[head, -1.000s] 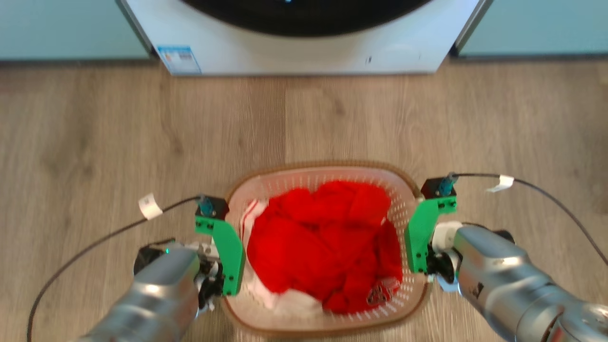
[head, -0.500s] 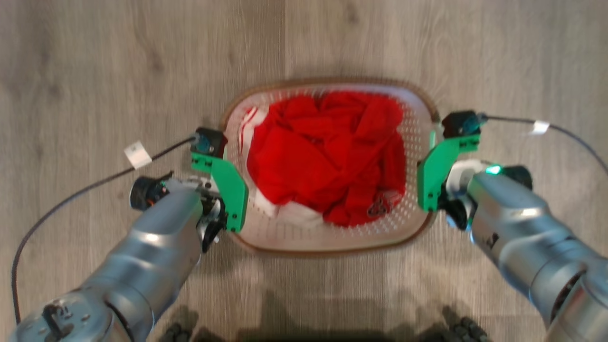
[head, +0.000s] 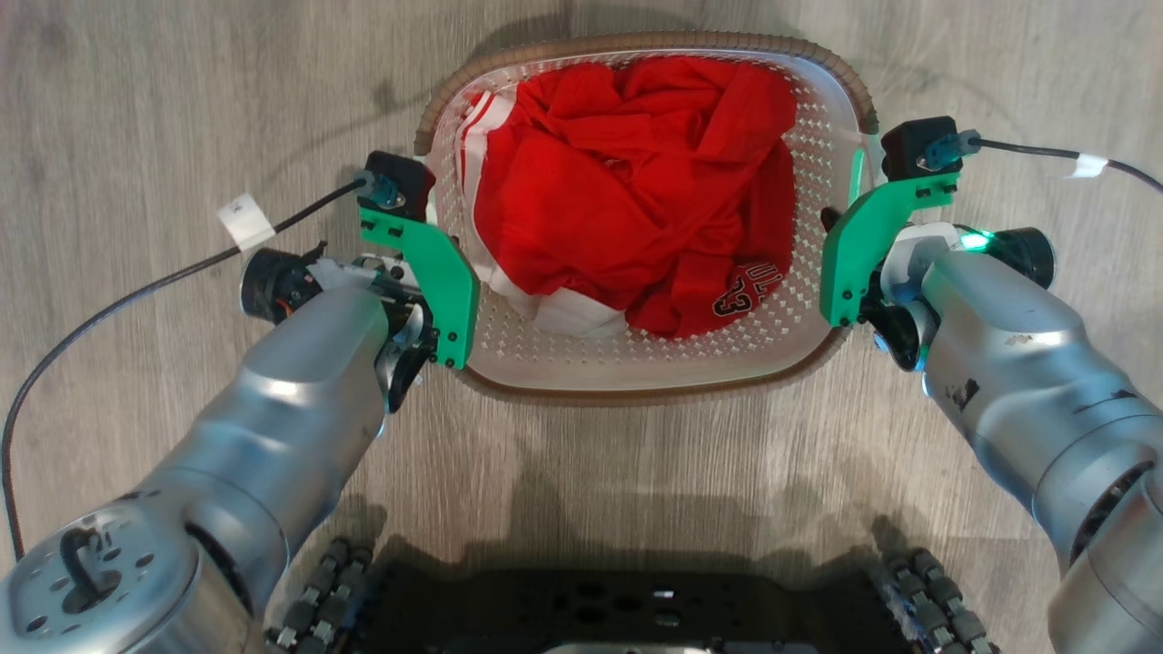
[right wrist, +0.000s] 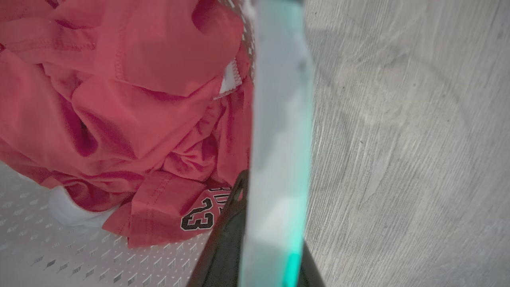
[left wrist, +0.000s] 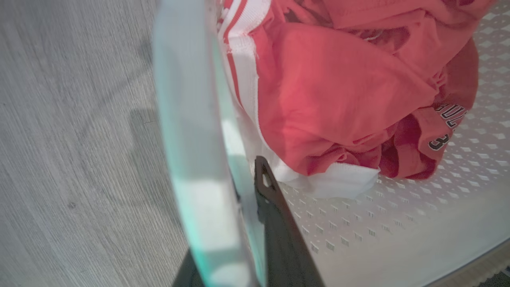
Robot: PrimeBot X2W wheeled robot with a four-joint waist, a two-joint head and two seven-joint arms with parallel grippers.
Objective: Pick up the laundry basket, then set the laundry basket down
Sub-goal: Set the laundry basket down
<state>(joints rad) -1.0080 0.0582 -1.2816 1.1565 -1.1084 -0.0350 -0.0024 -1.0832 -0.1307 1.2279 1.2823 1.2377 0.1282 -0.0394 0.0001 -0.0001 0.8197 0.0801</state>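
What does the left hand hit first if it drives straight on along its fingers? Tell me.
Probably the red clothes: the left hand, shut on the handle of the laundry basket, aims its inner finger at their white hem. Depth unclear.

Pale wood-grain plank floor (head: 136, 109), grey-brown, faintly knotted — soft, even light

Floor (head: 136, 109): pale grey wood-grain planks; black wheeled base (head: 636, 604) is stood on it at the near edge, dark shadow cast just ahead; laundry basket (head: 636, 368) is seen above the planks, floor contact not determinable.
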